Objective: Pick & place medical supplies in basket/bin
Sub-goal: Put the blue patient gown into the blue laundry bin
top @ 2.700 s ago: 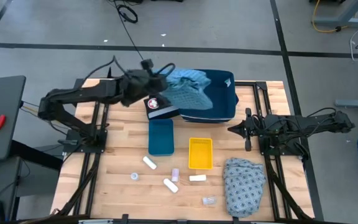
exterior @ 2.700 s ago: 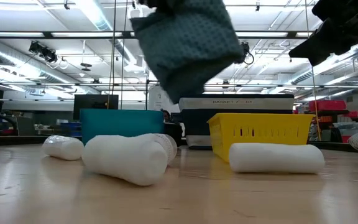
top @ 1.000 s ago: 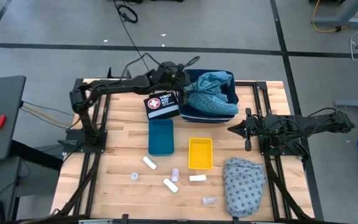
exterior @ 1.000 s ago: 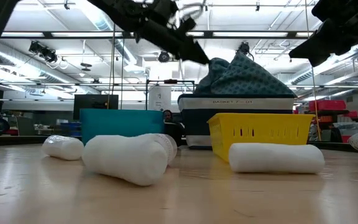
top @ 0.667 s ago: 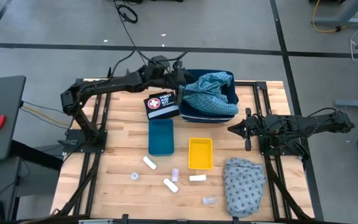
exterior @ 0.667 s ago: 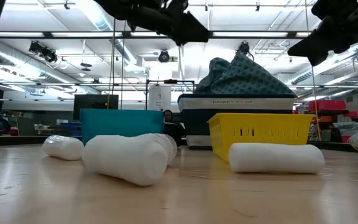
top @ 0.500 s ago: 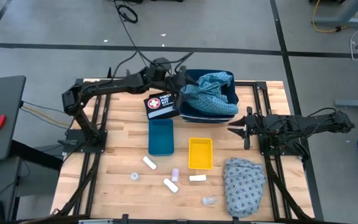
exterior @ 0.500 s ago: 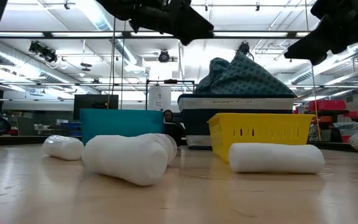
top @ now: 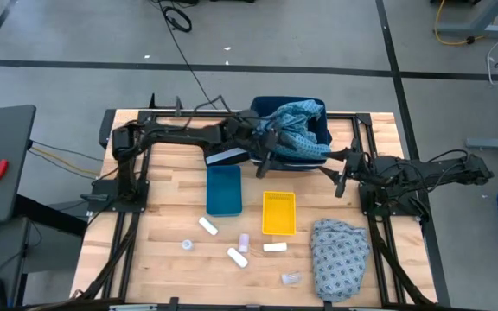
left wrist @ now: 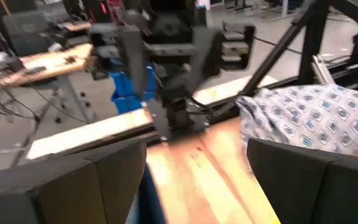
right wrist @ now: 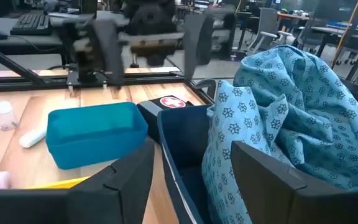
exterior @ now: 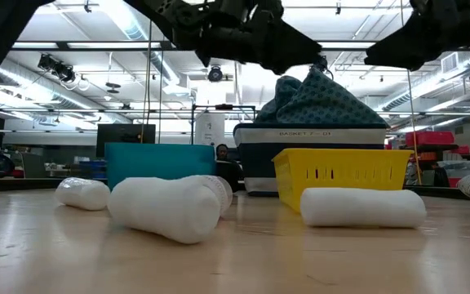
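Note:
The light blue patterned cloth lies heaped in the dark blue basket at the table's far middle, rising above its rim. My left gripper reaches across the basket's near left corner, open and empty. My right gripper hovers open just right of the basket, facing the cloth. The grey patterned cloth lies bunched at the near right. White gauze rolls, a tape ring and a pale packet rest on the wood near the front.
A teal bin and a yellow bin stand mid-table in front of the basket. The black pouch with the cross label lies left of the basket, partly under my left arm. A small lilac item sits among the rolls.
My left gripper has swung from the basket's far left corner toward the near edge and the right, sinking a little and turning, and has opened. My right gripper has opened and turned slightly toward the basket. The light blue cloth, held up by my left gripper before, now lies in the basket.

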Robot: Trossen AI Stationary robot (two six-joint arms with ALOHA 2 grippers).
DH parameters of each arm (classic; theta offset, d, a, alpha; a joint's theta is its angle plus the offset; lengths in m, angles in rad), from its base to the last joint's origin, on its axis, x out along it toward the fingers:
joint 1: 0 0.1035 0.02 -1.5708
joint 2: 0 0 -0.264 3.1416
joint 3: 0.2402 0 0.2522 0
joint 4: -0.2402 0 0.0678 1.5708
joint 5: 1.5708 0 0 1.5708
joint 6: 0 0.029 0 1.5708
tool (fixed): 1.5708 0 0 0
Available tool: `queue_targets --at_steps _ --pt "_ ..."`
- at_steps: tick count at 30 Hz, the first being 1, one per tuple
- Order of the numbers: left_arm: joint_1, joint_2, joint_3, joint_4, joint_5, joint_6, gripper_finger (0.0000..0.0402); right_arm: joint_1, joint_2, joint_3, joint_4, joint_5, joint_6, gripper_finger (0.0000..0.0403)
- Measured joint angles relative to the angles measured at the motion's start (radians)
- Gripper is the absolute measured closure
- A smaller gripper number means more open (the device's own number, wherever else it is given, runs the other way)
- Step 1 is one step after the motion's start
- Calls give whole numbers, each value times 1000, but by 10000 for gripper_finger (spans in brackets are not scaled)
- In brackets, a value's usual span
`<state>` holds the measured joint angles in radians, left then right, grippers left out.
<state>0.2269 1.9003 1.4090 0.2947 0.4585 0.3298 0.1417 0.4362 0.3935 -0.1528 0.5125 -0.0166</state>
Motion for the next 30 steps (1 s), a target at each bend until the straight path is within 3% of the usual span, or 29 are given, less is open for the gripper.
queue_targets --at_steps 7,11,21,30 --pt "4 51 0 79 -110 6 127 0 0 0 0 32 0 215" --pt "14 83 0 106 -199 -11 162 0 0 0 0 34 0 230" --pt "50 166 58 139 -434 -19 388 0 0 1 29 34 -7 248" --pt "134 217 98 -41 -481 -165 398 0 0 2 27 34 -7 252"
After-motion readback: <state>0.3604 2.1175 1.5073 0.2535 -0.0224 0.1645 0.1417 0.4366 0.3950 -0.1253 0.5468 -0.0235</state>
